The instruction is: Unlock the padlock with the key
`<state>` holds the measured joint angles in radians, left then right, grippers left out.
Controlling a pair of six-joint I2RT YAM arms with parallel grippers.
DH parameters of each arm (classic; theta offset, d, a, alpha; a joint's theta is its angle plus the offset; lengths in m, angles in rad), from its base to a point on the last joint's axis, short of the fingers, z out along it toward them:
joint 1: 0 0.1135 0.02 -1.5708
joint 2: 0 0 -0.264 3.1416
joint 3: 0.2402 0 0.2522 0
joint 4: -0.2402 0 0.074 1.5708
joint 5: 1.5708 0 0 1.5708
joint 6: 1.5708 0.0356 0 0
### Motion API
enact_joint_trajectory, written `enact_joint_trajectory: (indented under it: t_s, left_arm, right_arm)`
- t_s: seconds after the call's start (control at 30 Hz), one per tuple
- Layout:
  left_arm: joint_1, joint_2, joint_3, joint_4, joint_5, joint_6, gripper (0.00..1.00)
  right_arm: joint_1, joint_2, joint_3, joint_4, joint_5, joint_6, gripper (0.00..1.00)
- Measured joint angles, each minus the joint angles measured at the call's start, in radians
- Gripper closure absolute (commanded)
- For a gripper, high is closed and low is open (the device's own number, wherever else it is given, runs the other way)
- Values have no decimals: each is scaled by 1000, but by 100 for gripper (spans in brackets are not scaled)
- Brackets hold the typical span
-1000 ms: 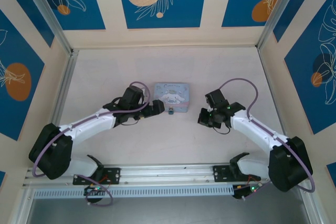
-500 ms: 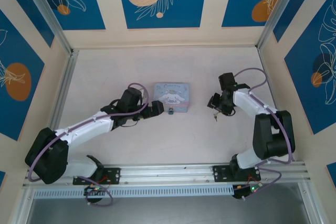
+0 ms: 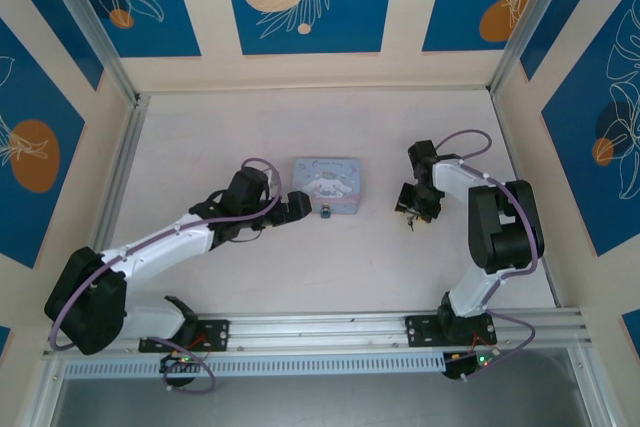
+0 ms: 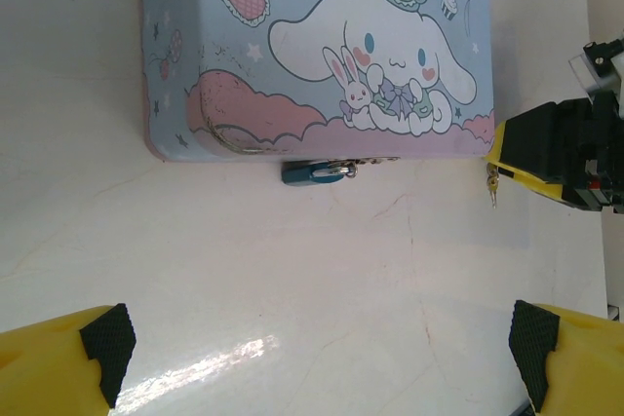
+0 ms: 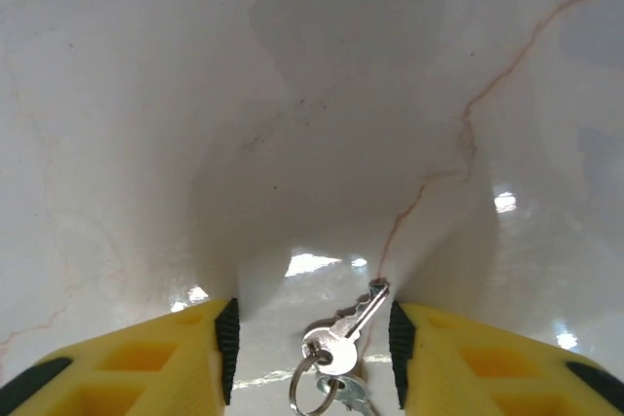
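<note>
Silvery key (image 5: 348,321) btw parted R jaws, nr their tips

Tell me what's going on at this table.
Two robot arms are setting up to unlock a padlock. This small teal lock sits against the front edge of a pale blue cartoon tin. The left gripper hovers in front of it, wide open and holding nothing. Off to the right, the right gripper is low over the table with the key, on its ring, between parted jaws. Whether it has a grip on the key is unclear. The key has not yet reached the padlock.
</note>
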<state>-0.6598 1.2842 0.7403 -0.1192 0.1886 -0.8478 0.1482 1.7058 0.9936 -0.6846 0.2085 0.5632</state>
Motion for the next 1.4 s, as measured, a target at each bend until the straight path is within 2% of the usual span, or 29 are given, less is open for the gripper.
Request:
enact_joint_trajectory:
  t_s: [0.17,0.43,0.67,0.97,1.0,1.07,1.1,1.13,1.2,1.4]
  left_arm:
    - [0,0,0,0,0,-1,0]
    - [0,0,0,3,0,-11,0]
    - [0,0,0,7,0,-11,0]
    - [-3,-3,-6,11,1,-11,0]
    - [-4,-7,-9,12,1,-11,0]
    - [-6,-14,-15,16,1,-15,0]
    - [-6,-17,-17,19,2,-16,0]
    - [-8,-18,-18,24,2,-18,0]
    - [-9,-18,-18,30,5,-19,0]
    - [-10,-13,-15,34,24,-15,0]
  right_arm:
    - [1,0,0,-6,11,-8,67]
    - [19,-8,-2,-3,-3,-8,100]
    - [83,-89,-75,17,-53,11,100]
    - [289,-366,-164,6,-71,106,100]
    - [309,-386,-174,7,-71,120,93]
    - [322,-406,-190,3,-66,148,66]
    - [319,-406,-193,-4,-57,155,56]
    - [309,-402,-195,-10,-50,161,52]
    - [285,-389,-194,-14,-35,169,48]
    - [182,-265,-138,-24,-5,177,48]
